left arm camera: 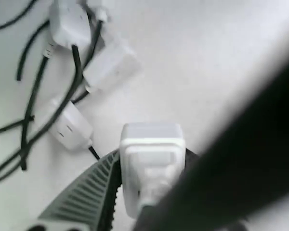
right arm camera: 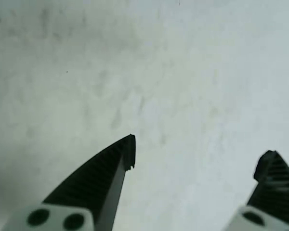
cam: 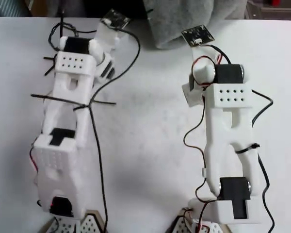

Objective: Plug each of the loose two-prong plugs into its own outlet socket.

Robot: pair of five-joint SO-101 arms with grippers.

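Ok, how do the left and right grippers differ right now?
The left gripper is shut on a white connector; the right gripper is open and holds nothing. Under the left gripper lie more connectors and black cords; under the right gripper there is just bare table. Both point down at the same white table.

Plug (left arm camera: 151,144) (maybe socket) in left gripper (left arm camera: 154,166); sockets (left arm camera: 71,126) nearby.

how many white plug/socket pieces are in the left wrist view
5. One held piece in the left end effector; four loose beyond it: near piece, middle piece, far piece, and one cut off at the top edge. Others may be hidden.
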